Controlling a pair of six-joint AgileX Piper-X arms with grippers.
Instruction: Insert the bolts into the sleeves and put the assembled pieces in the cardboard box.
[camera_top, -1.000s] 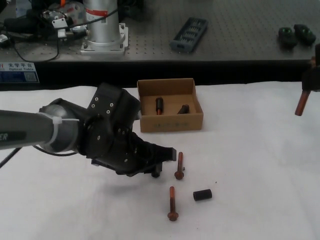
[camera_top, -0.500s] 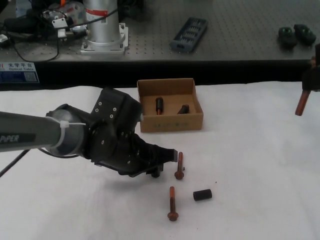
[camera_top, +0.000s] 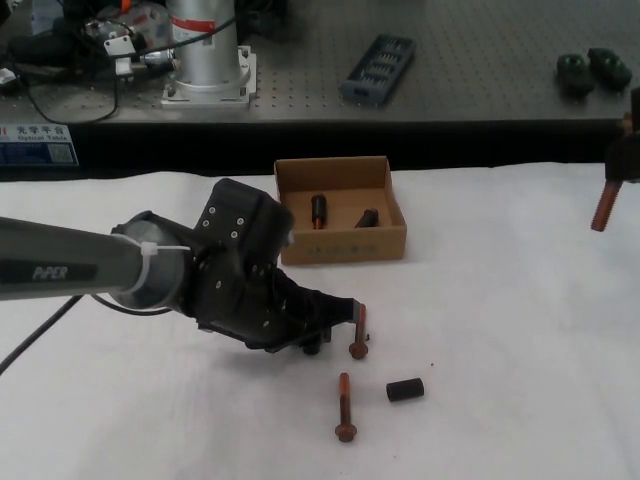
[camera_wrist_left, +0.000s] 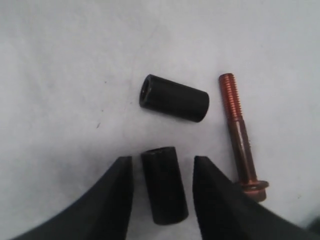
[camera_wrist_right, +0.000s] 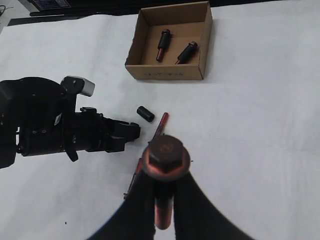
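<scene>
My left gripper (camera_wrist_left: 162, 162) is open, with a black sleeve (camera_wrist_left: 164, 192) lying between its fingers and a gap on each side. Just beyond it lie a second black sleeve (camera_wrist_left: 173, 98) and a copper bolt (camera_wrist_left: 242, 137). In the high view the left gripper (camera_top: 335, 312) is low over the white cloth, beside one bolt (camera_top: 358, 335), with another bolt (camera_top: 345, 408) and a sleeve (camera_top: 405, 389) nearer the front. My right gripper (camera_wrist_right: 165, 200) is shut on a copper bolt (camera_wrist_right: 166, 152), held high at the far right (camera_top: 602, 205). The cardboard box (camera_top: 340, 245) holds two assembled pieces.
The white cloth (camera_top: 520, 330) covers the bench and is open to the right of the loose parts. Behind it on the dark perforated table stand a metal post (camera_top: 205, 45), a dark tray (camera_top: 378, 65) and cables at the left.
The left arm has edged to the right, toward the loose bolts, with its gripper still low. The right arm and its bolt have not moved.
</scene>
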